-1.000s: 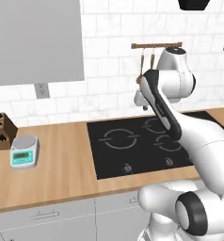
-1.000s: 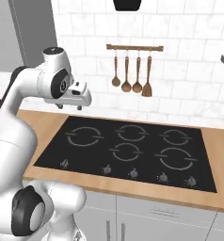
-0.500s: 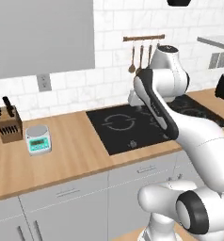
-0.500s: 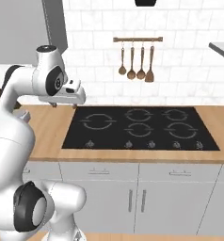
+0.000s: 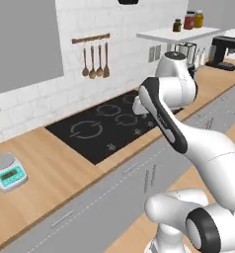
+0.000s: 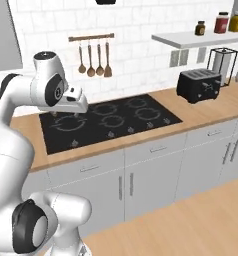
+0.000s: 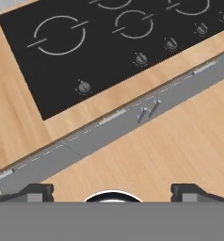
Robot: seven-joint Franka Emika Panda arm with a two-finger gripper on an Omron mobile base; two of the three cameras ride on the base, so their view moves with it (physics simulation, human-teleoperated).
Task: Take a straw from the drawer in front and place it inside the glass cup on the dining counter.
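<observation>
My gripper point(image 7: 112, 193) hangs over the floor in front of a black cooktop, pointing down. Its fingertips point(image 7: 36, 192) stand wide apart with nothing between them, so it is open. From the right base view the gripper point(image 6: 65, 115) sits under the white hand, and the left base view has it point(image 5: 143, 112) partly behind the arm. Closed grey drawer fronts point(image 6: 89, 168) with slim bar handles run under the wood worktop; I cannot tell which one is the drawer. The straw, the glass cup and the dining counter are out of view.
The black cooktop point(image 6: 108, 120) lies in a wood worktop point(image 5: 55, 168). A black toaster point(image 6: 198, 85) stands to its right, and a small scale point(image 5: 8, 171) to its left. Wooden utensils point(image 6: 93, 60) hang on the tiled wall. Wood floor point(image 6: 191, 220) lies open before the cabinets.
The whole picture has shifted, so the base has moved and turned. The cabinets and floor now show, and the toaster has come into view. The arm keeps its pose over the floor in front of the cooktop.
</observation>
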